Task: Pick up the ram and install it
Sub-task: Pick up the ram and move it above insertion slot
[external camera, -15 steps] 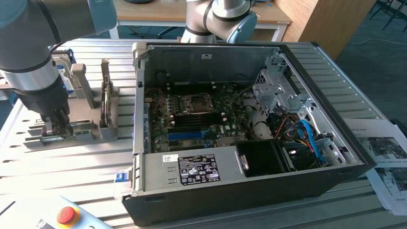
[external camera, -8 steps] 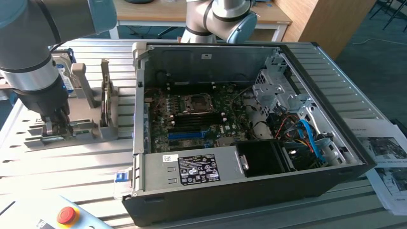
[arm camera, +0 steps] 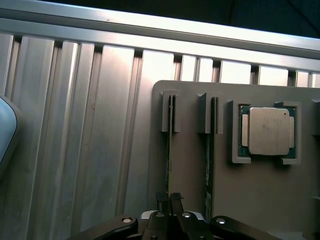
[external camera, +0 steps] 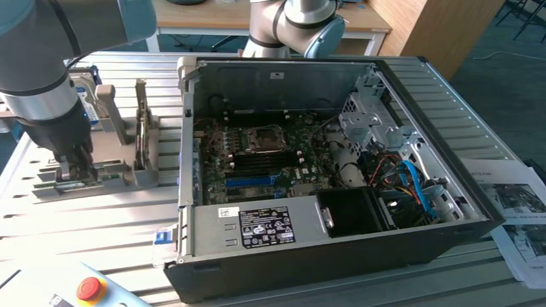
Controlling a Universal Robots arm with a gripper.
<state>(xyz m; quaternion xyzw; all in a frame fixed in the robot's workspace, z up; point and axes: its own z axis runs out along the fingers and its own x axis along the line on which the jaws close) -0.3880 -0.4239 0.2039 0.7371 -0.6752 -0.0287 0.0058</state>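
The claw is reaching down over the grey holder on the bench. Its fingers are pinching nearly together on the thin upper edge of the ram. The ram is standing on edge in the holder's slot directly beneath the claw, running away from the fingertips. A second stick is sitting in the neighbouring slot just beside the claw, clear of the fingers. Beyond that stick, farther from the claw, the square silver processor is lying flat in its own recess. In the exterior view, the open computer case is lying well apart from the claw, its motherboard facing up.
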